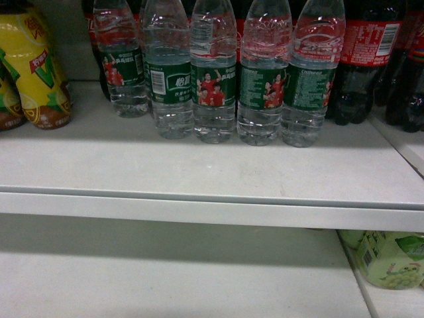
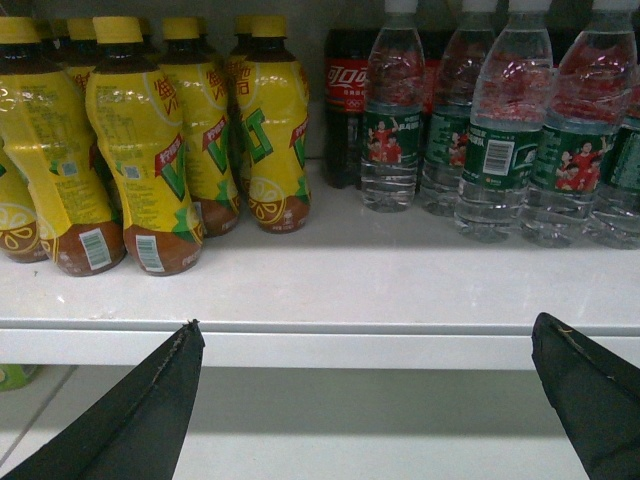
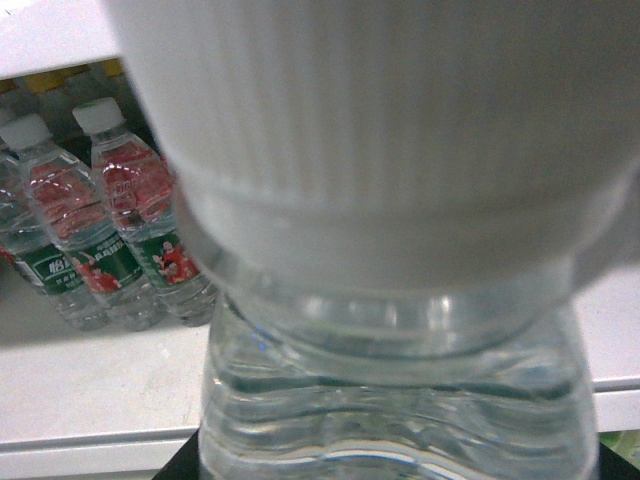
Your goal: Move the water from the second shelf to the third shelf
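White shelf (image 2: 330, 290) boards fill the background. Before its edge the left tool (image 2: 365, 335) hangs with fingers spread wide, holding nothing. The right tool is unseen; its camera is filled by a water bottle (image 3: 400, 400), cap close, grip unclear. More water (image 1: 212, 73) stands between yellow drinks (image 2: 150, 150) and cola (image 1: 371, 59).

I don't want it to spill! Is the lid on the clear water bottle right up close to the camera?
Yes, shut. The clear ribbed plastic water bottle has its white ribbed cap seated on the neck, filling the right wrist view.
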Available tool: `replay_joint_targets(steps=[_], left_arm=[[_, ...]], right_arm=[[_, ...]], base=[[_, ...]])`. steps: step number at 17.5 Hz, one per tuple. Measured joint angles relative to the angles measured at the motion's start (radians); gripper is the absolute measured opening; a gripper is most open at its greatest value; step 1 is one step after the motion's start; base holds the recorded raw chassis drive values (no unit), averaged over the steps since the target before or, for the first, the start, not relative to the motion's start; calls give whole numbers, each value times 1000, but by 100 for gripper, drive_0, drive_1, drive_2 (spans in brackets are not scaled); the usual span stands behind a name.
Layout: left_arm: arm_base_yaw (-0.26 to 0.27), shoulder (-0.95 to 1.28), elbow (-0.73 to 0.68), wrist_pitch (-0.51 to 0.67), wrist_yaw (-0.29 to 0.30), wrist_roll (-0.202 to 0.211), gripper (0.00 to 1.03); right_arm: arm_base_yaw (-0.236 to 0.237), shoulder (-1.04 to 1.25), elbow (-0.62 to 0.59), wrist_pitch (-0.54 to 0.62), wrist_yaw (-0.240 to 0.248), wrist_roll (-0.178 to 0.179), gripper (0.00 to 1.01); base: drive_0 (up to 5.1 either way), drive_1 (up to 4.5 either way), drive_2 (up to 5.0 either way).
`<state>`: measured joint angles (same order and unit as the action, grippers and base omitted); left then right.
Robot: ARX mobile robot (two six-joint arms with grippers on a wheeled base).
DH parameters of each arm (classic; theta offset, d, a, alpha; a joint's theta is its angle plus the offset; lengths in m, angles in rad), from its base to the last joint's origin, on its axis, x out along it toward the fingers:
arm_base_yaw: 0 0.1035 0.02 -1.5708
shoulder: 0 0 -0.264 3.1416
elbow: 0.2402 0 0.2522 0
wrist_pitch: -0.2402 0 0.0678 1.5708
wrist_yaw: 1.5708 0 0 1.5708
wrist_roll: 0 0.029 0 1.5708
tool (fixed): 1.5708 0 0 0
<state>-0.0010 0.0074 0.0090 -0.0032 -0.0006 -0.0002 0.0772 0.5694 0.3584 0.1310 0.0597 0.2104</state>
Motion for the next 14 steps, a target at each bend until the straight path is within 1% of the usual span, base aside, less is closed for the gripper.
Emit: replay_joint_targets(steps=[14], left_arm=[[0, 0, 0, -3, 0, 0, 98]], right_arm=[[0, 0, 0, -7, 0, 0, 43]], base=[[0, 0, 0]])
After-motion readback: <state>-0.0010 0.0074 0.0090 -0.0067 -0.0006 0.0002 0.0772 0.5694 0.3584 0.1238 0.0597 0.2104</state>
